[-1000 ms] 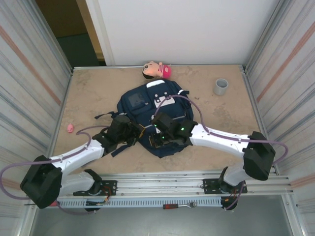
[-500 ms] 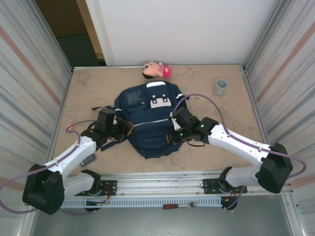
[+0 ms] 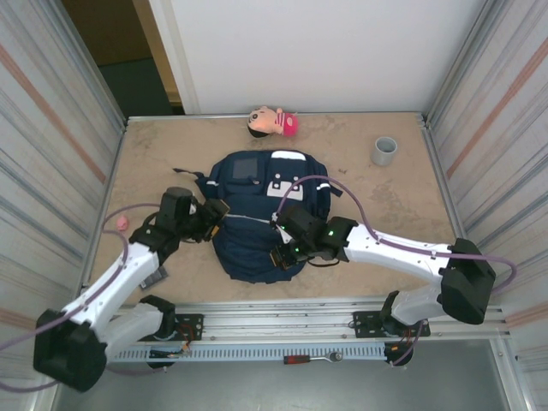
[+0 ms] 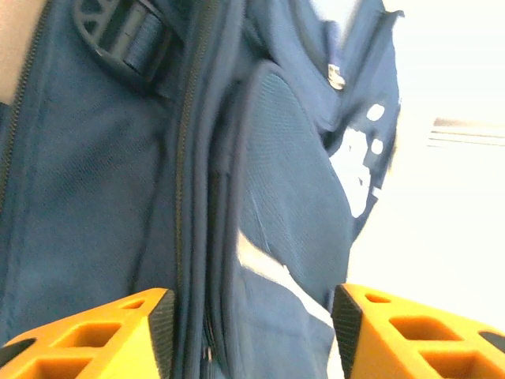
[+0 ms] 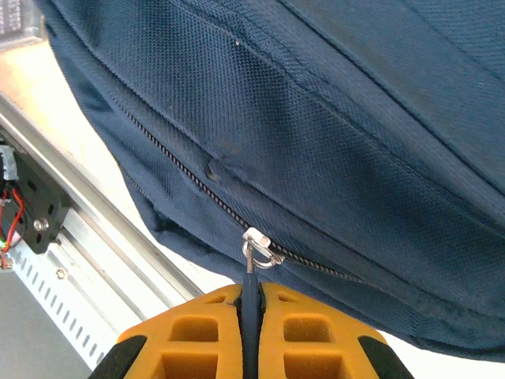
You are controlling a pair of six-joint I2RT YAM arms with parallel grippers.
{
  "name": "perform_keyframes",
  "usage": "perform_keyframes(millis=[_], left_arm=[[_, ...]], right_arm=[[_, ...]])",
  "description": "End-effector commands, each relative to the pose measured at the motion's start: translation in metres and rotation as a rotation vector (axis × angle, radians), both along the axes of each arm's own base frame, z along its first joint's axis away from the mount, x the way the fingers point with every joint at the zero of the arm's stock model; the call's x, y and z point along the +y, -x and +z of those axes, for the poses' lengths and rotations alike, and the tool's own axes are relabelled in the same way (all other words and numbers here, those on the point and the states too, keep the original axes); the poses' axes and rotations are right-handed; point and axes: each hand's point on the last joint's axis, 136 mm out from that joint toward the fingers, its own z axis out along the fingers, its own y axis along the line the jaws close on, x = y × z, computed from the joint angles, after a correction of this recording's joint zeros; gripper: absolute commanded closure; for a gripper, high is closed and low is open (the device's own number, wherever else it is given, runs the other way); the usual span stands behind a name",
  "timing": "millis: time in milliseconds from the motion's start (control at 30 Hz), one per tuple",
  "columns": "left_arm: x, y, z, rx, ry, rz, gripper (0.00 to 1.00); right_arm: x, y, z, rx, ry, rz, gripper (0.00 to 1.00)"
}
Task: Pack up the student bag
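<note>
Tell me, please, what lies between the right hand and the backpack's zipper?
A dark pull tab, pinched by the right hand, seen in the right wrist view.

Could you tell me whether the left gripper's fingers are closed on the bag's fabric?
No, the left gripper stands open, its orange fingers apart over the student bag.

Doll head (image 3: 272,122) at far edge; grey cup (image 3: 384,151) far right; small pink thing (image 3: 121,223), maybe toy, left.
</note>
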Motion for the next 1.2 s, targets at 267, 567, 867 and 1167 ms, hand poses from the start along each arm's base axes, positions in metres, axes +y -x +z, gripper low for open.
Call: perform_keyframes(millis=[267, 567, 867, 1167], left_arm=[[-0.048, 0.049, -0.020, 0.083, 0.059, -0.016, 0.43], [-0.053, 0.037, -0.042, 0.111, 0.013, 0.005, 0.79], [0.022, 0.035, -0.047, 0.112, -0.118, 0.124, 1.00], [0.026, 0.026, -0.021, 0.016, -0.149, 0.027, 0.74]], right_arm=[[0.017, -0.006, 0.019, -0.014, -0.066, 0.024, 1.00], [0.008, -0.002, 0.022, -0.006, -0.077, 0.028, 1.00], [-0.073, -0.017, 0.004, 0.056, 0.010, -0.093, 1.00], [-0.082, -0.030, 0.011, 0.073, -0.094, -0.132, 1.00]])
